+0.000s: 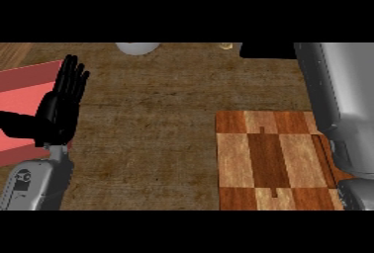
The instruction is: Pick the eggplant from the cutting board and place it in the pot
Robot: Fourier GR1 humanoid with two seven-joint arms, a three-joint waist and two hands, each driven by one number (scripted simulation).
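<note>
The wooden cutting board (270, 158) lies at the lower right, and nothing shows on its visible surface. No eggplant is in sight. My right forearm (343, 108) runs up the right edge across the board's side. At its far end my right hand (266, 50) is out of view past the top edge, beyond the board. A red vessel (22, 94), possibly the pot, sits at the left edge. My left hand (62, 106) rests open in front of it, fingers up.
A white rounded object (136, 48) and a small yellowish item (228, 46) stand at the counter's far edge. Brown countertop (153, 128) stretches between the red vessel and the board.
</note>
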